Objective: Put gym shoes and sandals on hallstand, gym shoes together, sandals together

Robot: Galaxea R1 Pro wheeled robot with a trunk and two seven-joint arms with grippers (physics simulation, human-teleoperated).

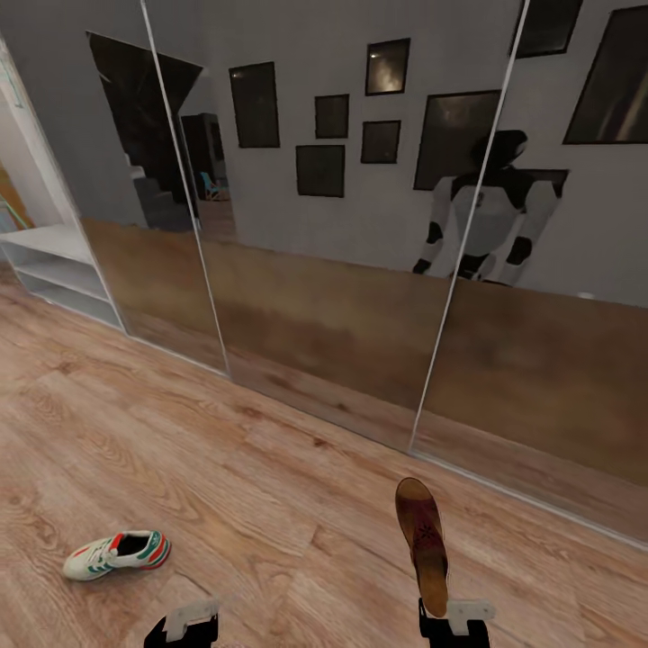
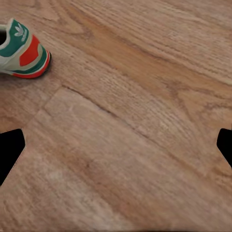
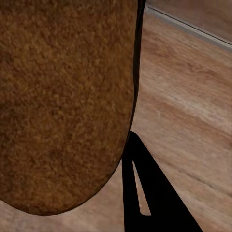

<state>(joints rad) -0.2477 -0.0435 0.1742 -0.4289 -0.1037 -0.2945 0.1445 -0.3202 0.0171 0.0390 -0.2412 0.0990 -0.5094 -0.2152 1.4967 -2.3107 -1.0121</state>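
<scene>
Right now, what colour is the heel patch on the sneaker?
Red-orange, on the gym shoe, set against green and white; clearest in the left wrist view.

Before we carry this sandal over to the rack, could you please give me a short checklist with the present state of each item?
1. Sandal held by the right tool: ok, it sticks out above the floor.
2. Grip secure: cannot tell, the sandal hides the contact.
3. Left tool free: ok, open over bare floor.
4. Hallstand in sight: ok, far left, visible shelves bare.
5. Gym shoe on the rack: not ok, it lies on the floor.
</scene>
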